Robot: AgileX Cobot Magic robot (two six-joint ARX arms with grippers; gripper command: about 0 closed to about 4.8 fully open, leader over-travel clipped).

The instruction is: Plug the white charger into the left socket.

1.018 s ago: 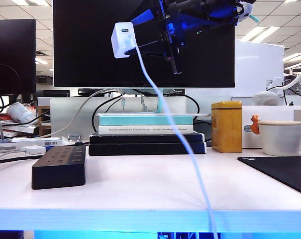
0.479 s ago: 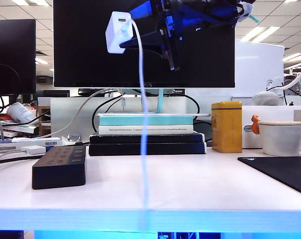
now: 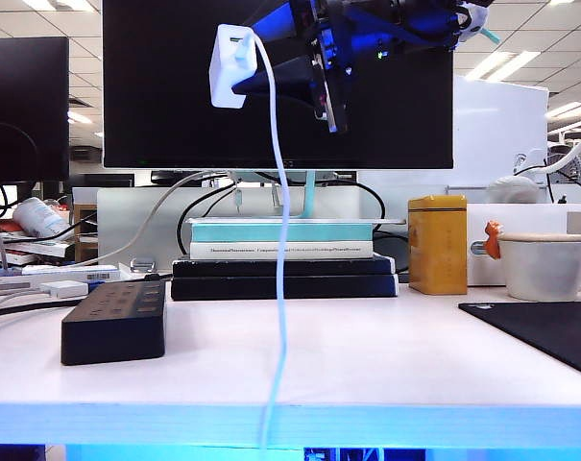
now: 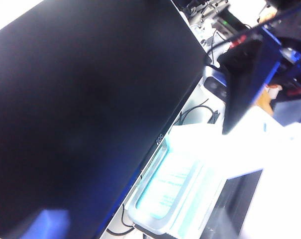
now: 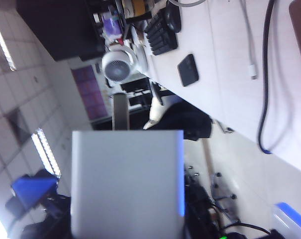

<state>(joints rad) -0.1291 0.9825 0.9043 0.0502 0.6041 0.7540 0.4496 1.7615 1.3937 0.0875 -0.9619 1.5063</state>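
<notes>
White charger [image 3: 229,67] hangs high over the table [image 3: 300,370], in front of the black monitor [image 3: 175,115], well above the strip [image 3: 114,322] and off to its right. The right gripper [image 3: 254,60] pinches it from the right side, a blue finger [image 3: 276,21] above the block and a dark one [image 3: 276,77] below, both touching it. The block sits slightly tilted. Its thin cable [image 3: 281,288] leaves the top, curves over and drops straight down past the books [image 3: 280,259] and over the table's front edge.

In the right wrist view the charger [image 5: 128,181] fills the near field as a pale block, with a narrow grey bar [image 5: 120,112] standing out from its far end.

The strip is a matte black box lying flat at the left of the table, short end toward the camera. Faint slots mark its top face, but the left socket cannot be picked out among them. Nothing is plugged into the visible part.

The left gripper is not clearly seen. Its wrist view faces the monitor [image 4: 80,99] and the books [image 4: 175,194], with a dark finger [image 4: 242,84] against a bright white blur; whether its own claw is spread or pressed together I cannot tell.

A yellow tin [image 3: 437,245] and a cup [image 3: 544,264] stand at the right, behind a black mat [image 3: 549,331].
</notes>
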